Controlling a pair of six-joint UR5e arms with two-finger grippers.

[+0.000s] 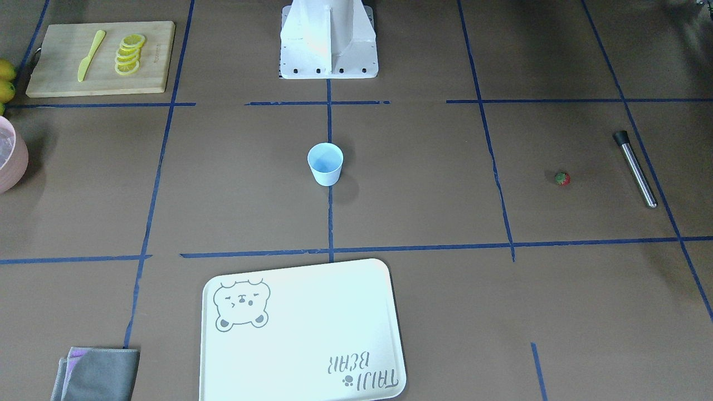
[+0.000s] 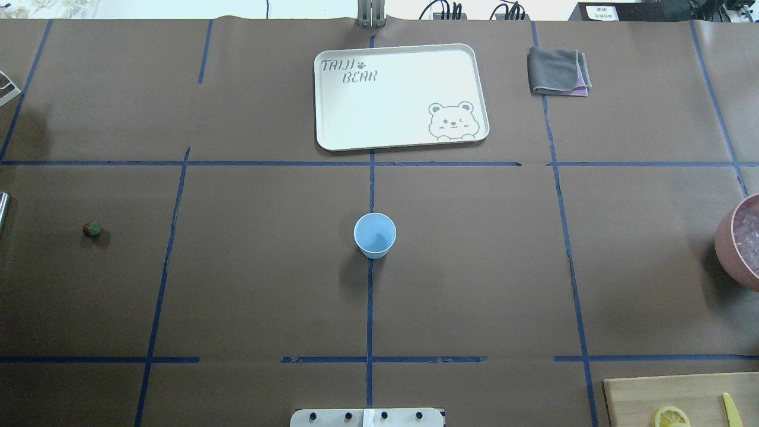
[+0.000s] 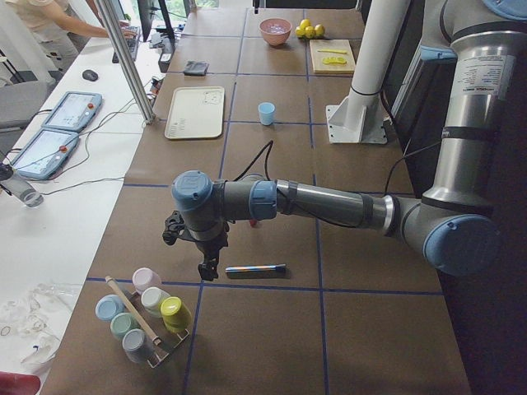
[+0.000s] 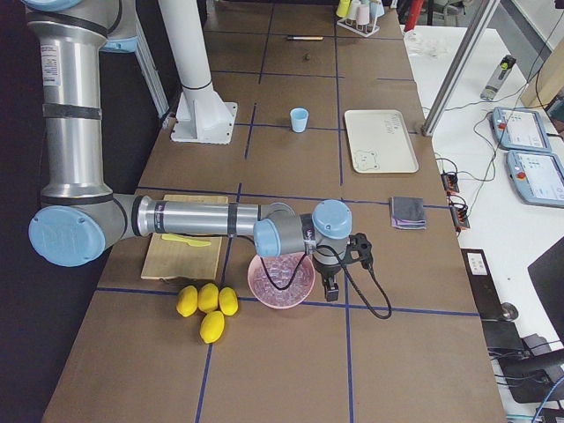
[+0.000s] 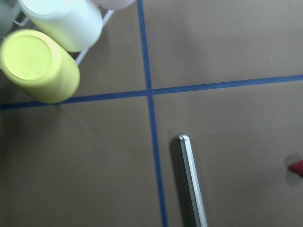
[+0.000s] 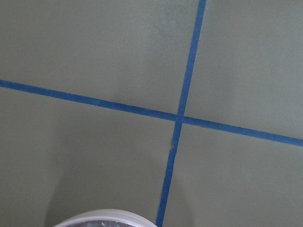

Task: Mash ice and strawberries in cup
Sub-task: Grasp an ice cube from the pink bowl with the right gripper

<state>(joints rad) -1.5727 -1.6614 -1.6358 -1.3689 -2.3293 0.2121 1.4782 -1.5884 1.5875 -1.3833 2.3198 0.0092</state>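
My left tool (image 3: 207, 269) hangs over the tabletop (image 1: 423, 184) beside the steel muddler (image 1: 635, 168). My right tool (image 4: 332, 289) hovers just beside the pink bowl (image 4: 280, 306) of ice (image 4: 278, 269). I cannot tell whether either is apart or together. The blue cup (image 1: 325, 163) stands upright mid-tabletop, and the strawberry (image 1: 562, 178) lies well apart from it, near the muddler.

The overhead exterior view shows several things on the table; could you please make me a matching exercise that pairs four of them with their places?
Things:
1. cup
2. strawberry
3. tray
4. pink bowl

Places:
A. at the view's right edge, with ice in it
B. on the far side of the table, near the middle, printed with a bear
C. mid-table, on the centre tape line
D. alone on the brown paper, on the robot's left side

Pairs: 1-C, 2-D, 3-B, 4-A
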